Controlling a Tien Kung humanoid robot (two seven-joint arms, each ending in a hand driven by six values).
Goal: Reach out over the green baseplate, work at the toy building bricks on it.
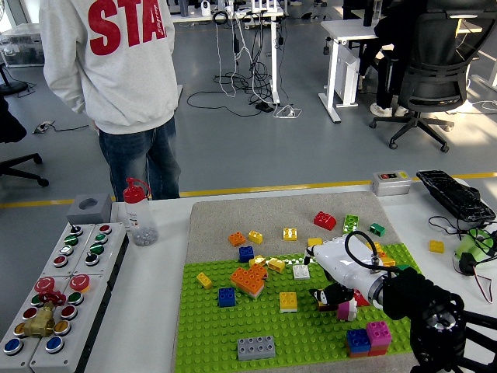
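In the head view, your right hand (332, 296) reached over the green baseplate (210, 326), fingers curled down among the bricks (288, 301) right of centre; whether they pinched one you couldn't tell. Those bricks looked light, hard and slippery, so you'd best pinch opposite side walls.

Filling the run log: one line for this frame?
right hand: over green baseplate, at bricks | fingers: unclear | left arm: out of view
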